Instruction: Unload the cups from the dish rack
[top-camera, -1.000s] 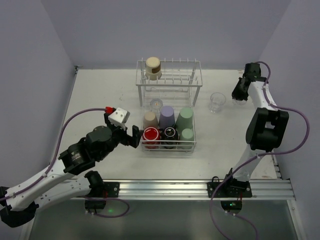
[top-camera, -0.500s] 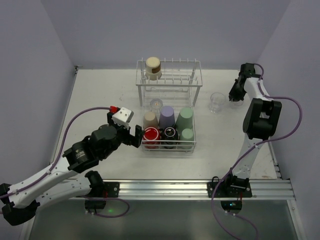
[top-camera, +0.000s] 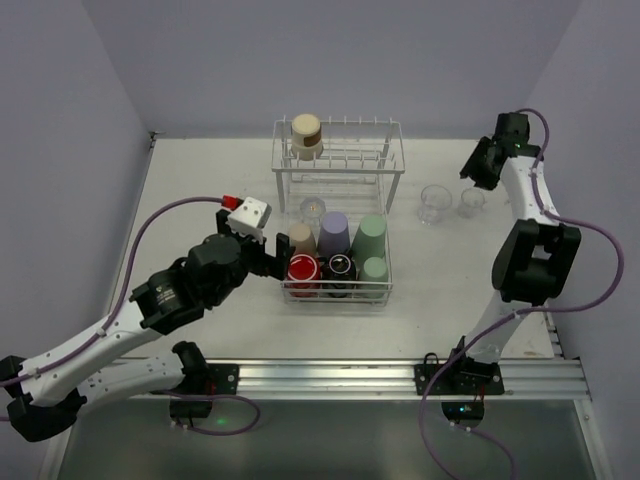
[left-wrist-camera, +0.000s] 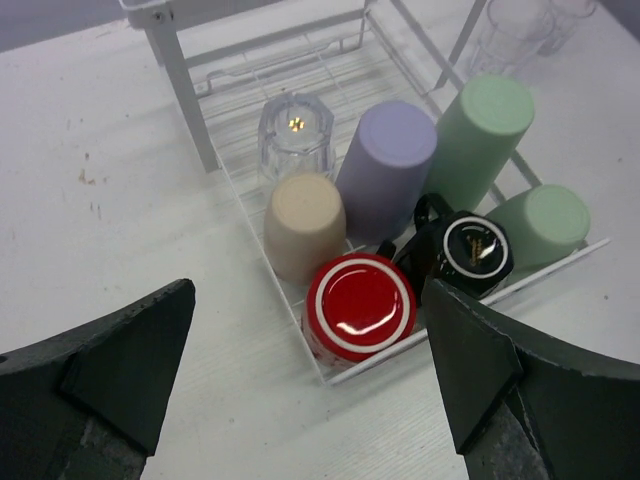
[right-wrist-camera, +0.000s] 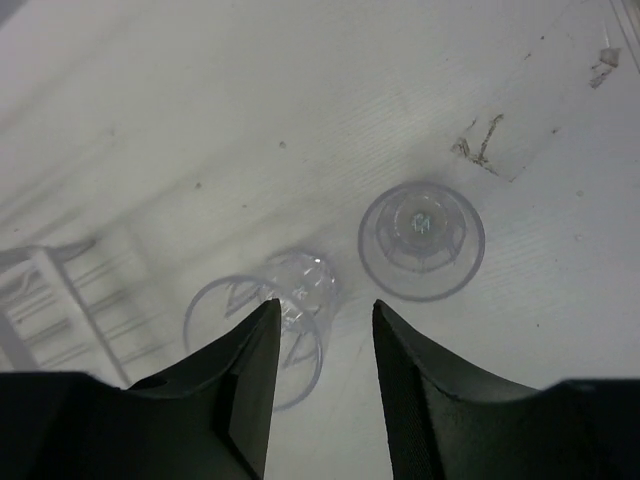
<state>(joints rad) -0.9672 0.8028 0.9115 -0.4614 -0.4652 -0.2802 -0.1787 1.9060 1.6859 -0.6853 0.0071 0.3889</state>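
The white dish rack (top-camera: 338, 292) stands mid-table. Its basket holds red (left-wrist-camera: 360, 305), black (left-wrist-camera: 474, 250), tan (left-wrist-camera: 304, 222), lavender (left-wrist-camera: 388, 165), two pale green (left-wrist-camera: 478, 130) and one clear cup (left-wrist-camera: 294, 130), all upside down. A tan cup (top-camera: 306, 135) sits on the upper shelf. My left gripper (left-wrist-camera: 308, 300) is open wide and empty, just above and left of the red cup. Two clear cups (right-wrist-camera: 421, 240) (right-wrist-camera: 265, 330) stand on the table right of the rack. My right gripper (right-wrist-camera: 326, 306) is open and empty above them.
The purple walls close in the table on three sides. The right arm's links (top-camera: 530, 255) stand along the table's right side. A scuffed tape mark (right-wrist-camera: 480, 145) lies beyond the clear cups.
My right gripper has let go of a clear cup beside the first one and risen away from it. My left gripper has moved right, closer to the basket's near left corner.
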